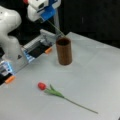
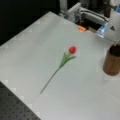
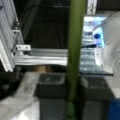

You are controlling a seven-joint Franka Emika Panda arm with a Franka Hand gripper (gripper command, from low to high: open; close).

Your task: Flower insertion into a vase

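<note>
Grey table (image 1: 100, 65) bears vase (image 1: 64, 51); above it, fingers (image 3: 72, 92) pinch green stem (image 3: 74, 50).

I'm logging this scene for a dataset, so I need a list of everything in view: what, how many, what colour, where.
vase: one, dark brown, upright on the table, toward a front view's top; a thin green stem slants from the end effector down to its mouth.
tulips: two, one held by the end effector, the other with a red head and green leaves and stem, lying flat on the table, apart from the vase.
table: one, light grey, bearing the vase and the lying tulip.
orange tabs: two, at the table's edge by the metal frame.
arm: one, white, at a front view's left.
end effector: one, white and blue, above the vase, shut on the stem, which the wrist view shows between its fingers.
</note>
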